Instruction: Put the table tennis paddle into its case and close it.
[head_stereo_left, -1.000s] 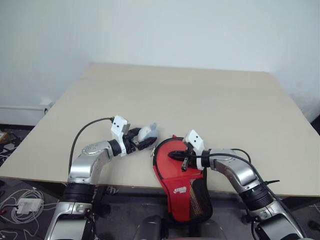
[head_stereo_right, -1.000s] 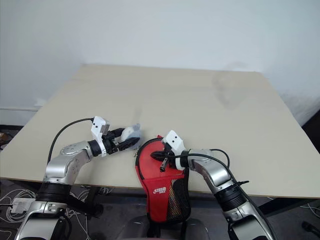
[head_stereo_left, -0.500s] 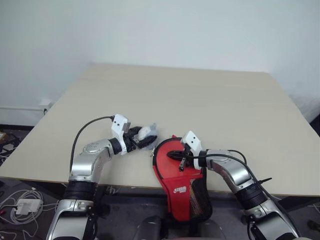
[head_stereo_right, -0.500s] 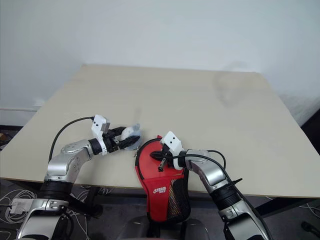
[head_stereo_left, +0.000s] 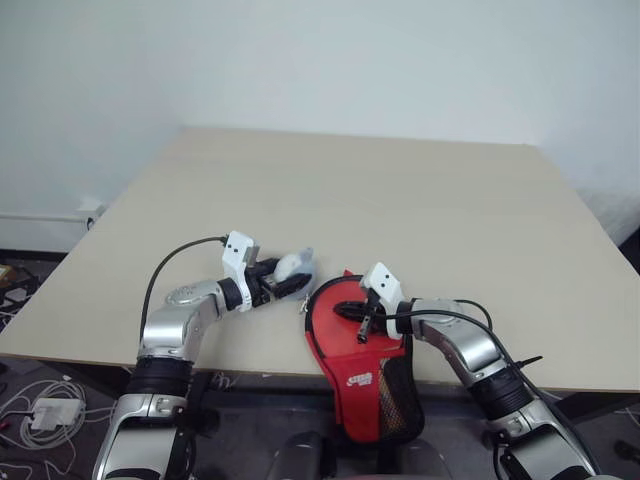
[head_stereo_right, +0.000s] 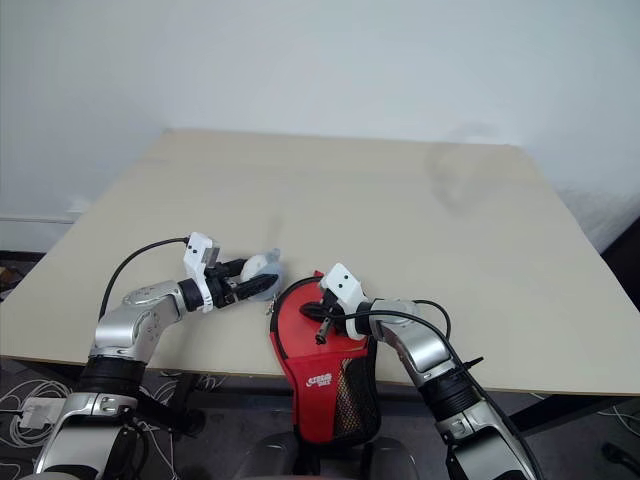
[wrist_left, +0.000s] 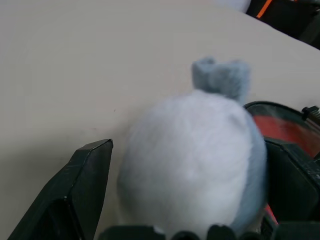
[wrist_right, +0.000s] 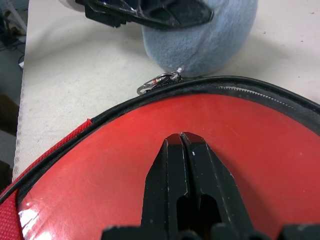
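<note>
The red case (head_stereo_left: 362, 388) lies at the table's near edge, and its mesh-pocket end hangs over that edge. Inside its black zipper rim (wrist_right: 250, 90) shows the glossy red face of the table tennis paddle (wrist_right: 100, 150); the handle is hidden. My right gripper (wrist_right: 182, 137) is shut, with its tips down on that red face. A fluffy pale blue ball (wrist_left: 200, 150) hangs from the metal zipper pull (wrist_right: 159, 82). My left gripper (head_stereo_left: 298, 272) is open, with one finger on each side of the ball. A thin gap shows beside one finger (wrist_left: 90, 185).
The beige table (head_stereo_left: 400, 200) stretches bare behind both arms to a white wall. Cables and a power adapter (head_stereo_left: 45, 410) lie on the floor at the left, below the table's edge.
</note>
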